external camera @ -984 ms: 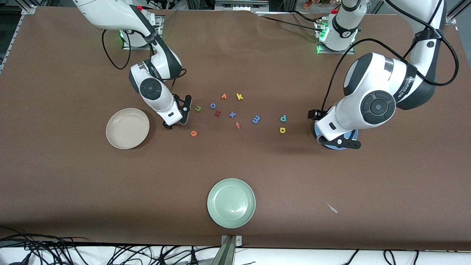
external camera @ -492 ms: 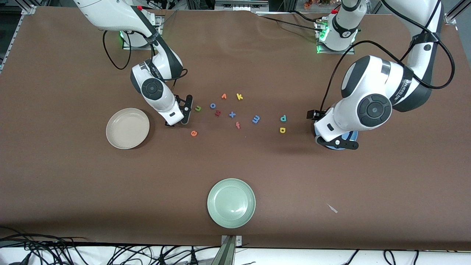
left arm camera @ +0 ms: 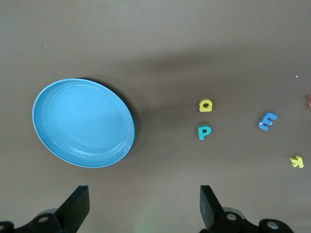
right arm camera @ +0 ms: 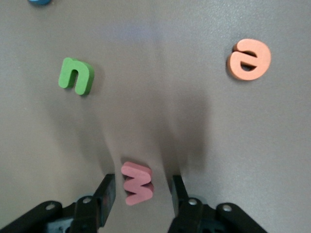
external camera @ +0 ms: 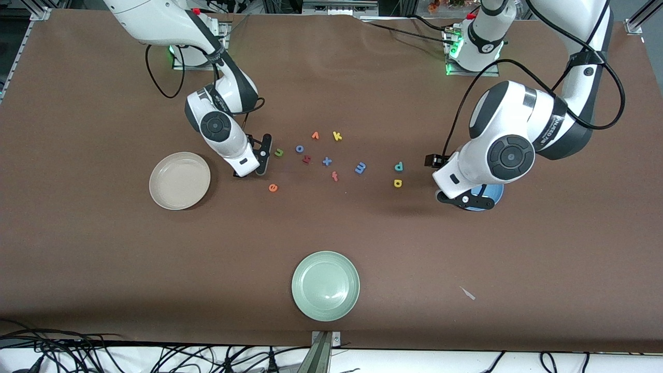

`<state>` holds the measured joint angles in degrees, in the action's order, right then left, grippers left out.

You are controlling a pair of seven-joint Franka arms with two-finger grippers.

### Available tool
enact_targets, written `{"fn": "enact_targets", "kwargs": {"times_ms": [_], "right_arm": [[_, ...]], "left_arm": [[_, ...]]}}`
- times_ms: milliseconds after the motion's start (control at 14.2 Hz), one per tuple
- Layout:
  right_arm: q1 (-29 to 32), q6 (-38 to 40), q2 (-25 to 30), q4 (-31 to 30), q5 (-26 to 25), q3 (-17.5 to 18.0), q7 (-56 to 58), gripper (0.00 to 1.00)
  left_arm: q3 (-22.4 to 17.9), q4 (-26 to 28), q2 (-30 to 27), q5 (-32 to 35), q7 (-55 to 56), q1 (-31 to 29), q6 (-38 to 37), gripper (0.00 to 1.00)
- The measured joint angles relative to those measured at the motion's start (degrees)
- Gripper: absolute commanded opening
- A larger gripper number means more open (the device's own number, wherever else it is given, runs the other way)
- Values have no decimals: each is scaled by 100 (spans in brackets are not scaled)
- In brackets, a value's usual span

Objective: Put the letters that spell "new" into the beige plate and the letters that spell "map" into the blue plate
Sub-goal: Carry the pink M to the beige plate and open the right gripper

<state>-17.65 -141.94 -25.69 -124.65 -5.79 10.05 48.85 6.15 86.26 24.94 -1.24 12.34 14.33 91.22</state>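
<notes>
My right gripper (external camera: pixel 252 168) (right arm camera: pixel 142 193) is down at the table, open, its fingers a little apart from either side of the pink w (right arm camera: pixel 137 183), which the hand hides in the front view. The green n (external camera: pixel 278 152) (right arm camera: pixel 76 76) and orange e (external camera: pixel 273 187) (right arm camera: pixel 249 59) lie close by. The beige plate (external camera: pixel 179 180) is bare. My left gripper (external camera: pixel 461 199) (left arm camera: pixel 143 208) hangs wide open over the table beside the blue plate (external camera: pixel 493 196) (left arm camera: pixel 82 122). The blue m (external camera: pixel 360 167) (left arm camera: pixel 267 121), teal p (external camera: pixel 399 166) (left arm camera: pixel 204 132) and yellow a (external camera: pixel 398 183) (left arm camera: pixel 206 105) lie on the table.
Other letters sit in the middle cluster: yellow k (external camera: pixel 337 136), orange v (external camera: pixel 315 135), blue o (external camera: pixel 299 148), dark red n (external camera: pixel 306 159), blue x (external camera: pixel 327 161), red f (external camera: pixel 335 176). A pale green plate (external camera: pixel 325 285) stands nearest the front camera.
The right gripper's fingers have drawn closer together around the w. The left arm has shifted toward the letters, uncovering more of the blue plate.
</notes>
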Motion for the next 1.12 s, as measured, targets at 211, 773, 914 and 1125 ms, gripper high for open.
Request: {"fn": "enact_targets", "kwargs": {"times_ms": [211, 773, 914, 1125], "right_arm": [[-3, -34, 0, 3, -12, 0, 2, 27], [-29, -31, 14, 6, -17, 5, 3, 0], [-30, -22, 19, 45, -17, 3, 3, 0], [-21, 812, 132, 452, -17, -80, 3, 0]], "left_arm": [[-6, 0, 0, 0, 3, -10, 0, 100], [-9, -2, 0, 0, 5, -13, 0, 100], [-9, -3, 0, 0, 5, -13, 0, 100], [-9, -5, 0, 0, 5, -13, 0, 100]]}}
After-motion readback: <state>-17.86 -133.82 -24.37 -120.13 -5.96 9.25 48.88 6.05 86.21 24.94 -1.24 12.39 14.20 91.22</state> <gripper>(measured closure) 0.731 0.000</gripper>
